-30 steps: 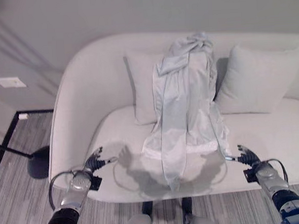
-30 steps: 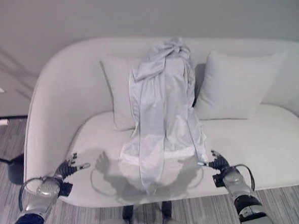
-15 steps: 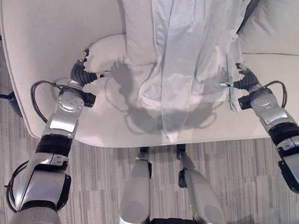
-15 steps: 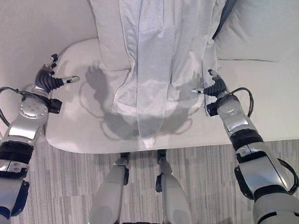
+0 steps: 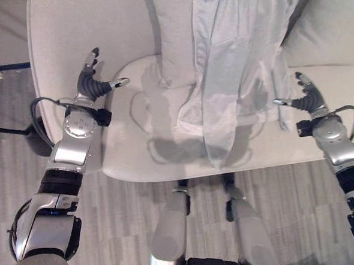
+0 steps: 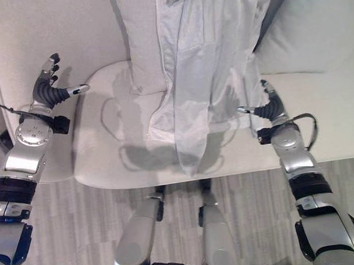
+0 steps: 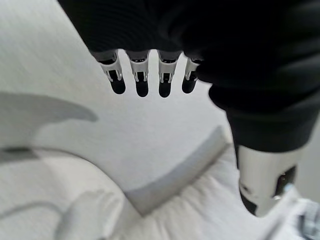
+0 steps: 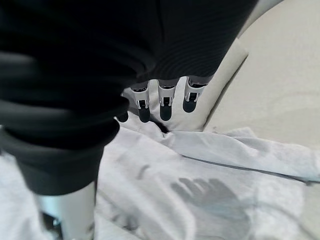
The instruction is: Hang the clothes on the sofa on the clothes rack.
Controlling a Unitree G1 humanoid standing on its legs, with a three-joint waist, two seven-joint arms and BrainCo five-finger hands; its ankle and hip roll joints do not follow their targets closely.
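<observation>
Cloth first: the garment (image 5: 239, 74) is pale grey-white, thin and faintly glossy, draped down the sofa (image 5: 122, 27) from the backrest over the seat, its lower end resting just short of the seat's front edge. It falls in long soft folds, with a straight raised seam or zip line running down its length and a crumpled, bunched hem spreading on the cushion. It lies across the edge of a square pillow (image 5: 174, 42) on one side, and a second plump pillow (image 6: 315, 31) leans against the backrest on the other.

My right hand (image 5: 307, 100) hovers just beside the garment's hem, over the seat, fingers spread and straight, thumb pointing toward the cloth; it holds nothing. In my right wrist view the dark fingertips (image 8: 165, 110) hang above wrinkled fabric, and the hand's shadow falls on it.

My left hand (image 5: 93, 83) is well apart from the garment, above the seat near the curved armrest, also wide open and empty, thumb stretched out toward the pillow. My left wrist view shows the fingertips (image 7: 142, 87) straight in a row over the sofa's matte, finely woven off-white upholstery.

The sofa is rounded, with a thick seat cushion. Below it lies a grey streaked floor (image 5: 110, 226).
</observation>
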